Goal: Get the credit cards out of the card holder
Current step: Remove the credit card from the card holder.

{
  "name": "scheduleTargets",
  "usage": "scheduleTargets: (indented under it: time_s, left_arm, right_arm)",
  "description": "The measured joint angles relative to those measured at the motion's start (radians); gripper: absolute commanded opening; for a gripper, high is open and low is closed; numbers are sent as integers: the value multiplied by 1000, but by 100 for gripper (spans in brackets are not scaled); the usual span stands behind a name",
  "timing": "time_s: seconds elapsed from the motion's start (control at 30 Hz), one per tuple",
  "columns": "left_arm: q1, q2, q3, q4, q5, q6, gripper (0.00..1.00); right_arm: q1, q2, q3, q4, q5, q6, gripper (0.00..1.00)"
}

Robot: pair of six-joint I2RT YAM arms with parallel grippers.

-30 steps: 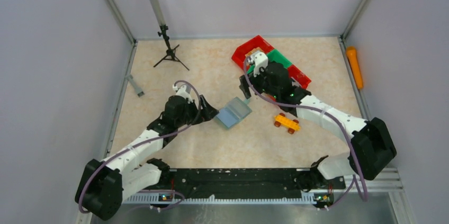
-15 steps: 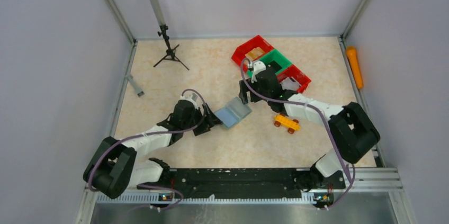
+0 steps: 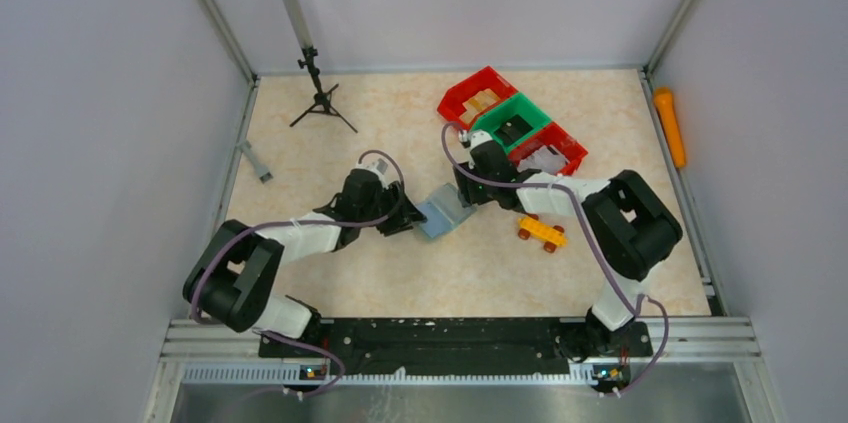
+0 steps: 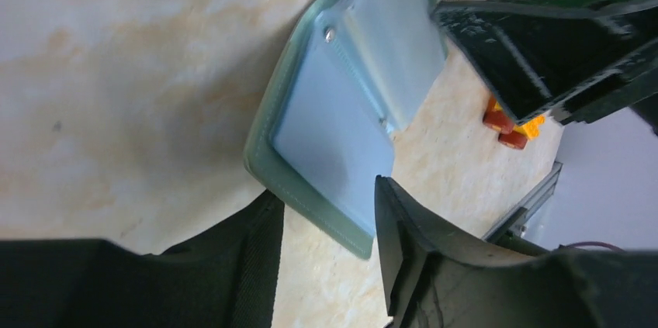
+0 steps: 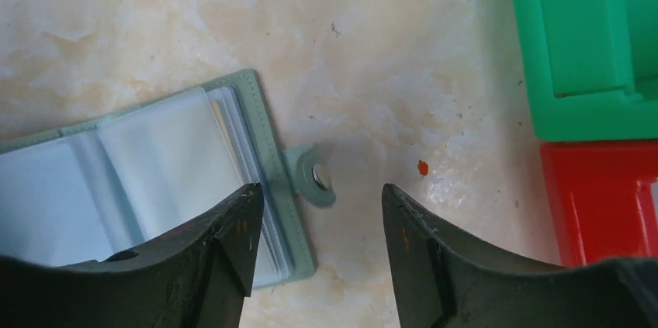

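Opened card holder (image 3: 443, 212) lies flat between left gripper (image 4: 326, 198) and right gripper (image 5: 320, 192), both with fingers spread, grasping nothing; yellow toy car (image 3: 541, 232) nearby, bins (image 3: 512, 123) beyond.

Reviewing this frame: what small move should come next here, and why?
Probably close the left gripper on the edge of the card holder, to steady it. That edge lies between its fingers, not yet pinched, and the right gripper stands open astride the snap tab.
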Motion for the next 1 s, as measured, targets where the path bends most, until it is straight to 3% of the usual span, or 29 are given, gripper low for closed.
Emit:
scheduleTargets:
  time_s: [0.13,0.2,0.4,0.53,0.63,0.8,1.0]
  left_arm:
    - [7,64,113,-51,2,53,17]
    - [16,106,173,-72,8,82,1]
    - [47,226,384,-187,21,209,0]
    - [48,270,475,-245,14,310,0]
    - [43,270,475,-261,-3,371,0]
    - [26,268,433,-248,-30,429,0]
    - [1,263,403,-221,-49,467,0]
  right_arm:
    - [0,43,37,-9,23,17,39]
    - [0,44,39,-3,35,26,38]
    - [0,24,34,-17,101,70,45]
    - [0,-28,7,-8,145,90,69]
    - [0,-58,-31,22,177,93,79]
    - [0,-80,-137,92,167,93,81]
    - [-5,-71,-145,125,136,105,78]
